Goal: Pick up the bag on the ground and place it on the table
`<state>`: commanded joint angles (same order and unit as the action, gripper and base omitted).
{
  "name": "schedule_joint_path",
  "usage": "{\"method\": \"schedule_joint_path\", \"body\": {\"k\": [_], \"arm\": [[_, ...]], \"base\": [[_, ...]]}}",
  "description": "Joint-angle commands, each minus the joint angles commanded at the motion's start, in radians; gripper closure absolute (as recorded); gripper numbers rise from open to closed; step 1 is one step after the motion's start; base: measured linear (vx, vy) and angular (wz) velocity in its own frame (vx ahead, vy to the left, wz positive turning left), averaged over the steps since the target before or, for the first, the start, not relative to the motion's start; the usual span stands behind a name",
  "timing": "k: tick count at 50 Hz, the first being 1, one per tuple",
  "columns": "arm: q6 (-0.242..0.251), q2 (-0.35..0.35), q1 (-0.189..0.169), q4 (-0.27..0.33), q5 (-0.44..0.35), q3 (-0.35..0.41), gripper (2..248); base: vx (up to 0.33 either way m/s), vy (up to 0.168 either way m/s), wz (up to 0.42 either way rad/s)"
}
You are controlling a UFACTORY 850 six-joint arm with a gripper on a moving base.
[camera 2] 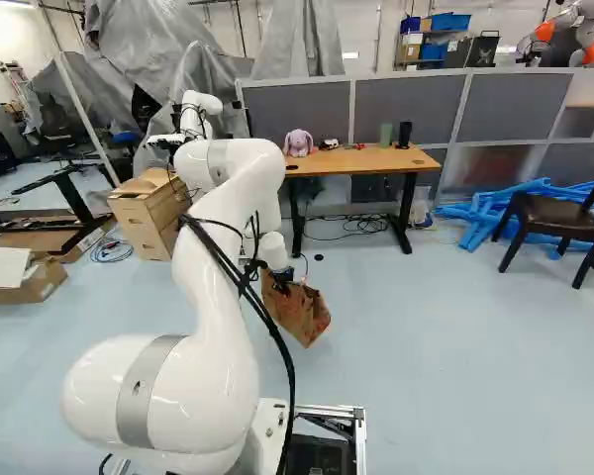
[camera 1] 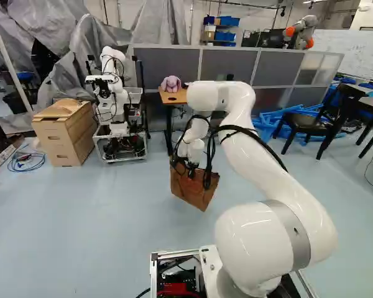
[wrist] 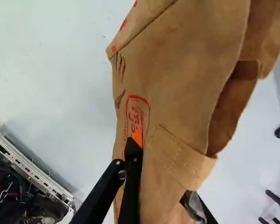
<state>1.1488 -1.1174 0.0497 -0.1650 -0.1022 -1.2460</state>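
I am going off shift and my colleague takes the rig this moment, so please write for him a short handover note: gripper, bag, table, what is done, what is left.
Gripper: jaws closed on the side of the bag, one on each face.
Bag: hangs tilted from the gripper, seemingly clear of the floor, short of the table.
Table: ahead, against the grey partition; plush toy near its left end in the right base view.
Done: bag gripped and, it seems, lifted.
Left: bring it over the table, set it down, release.
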Motion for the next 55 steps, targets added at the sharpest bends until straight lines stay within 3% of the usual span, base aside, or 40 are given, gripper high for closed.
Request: {"method": "schedule_joint_path", "body": {"k": [55], "arm": [[0.0,0.201,0.0,0.0,0.0,0.141,229]], "base": [[0.0,0.0,0.0]]}}
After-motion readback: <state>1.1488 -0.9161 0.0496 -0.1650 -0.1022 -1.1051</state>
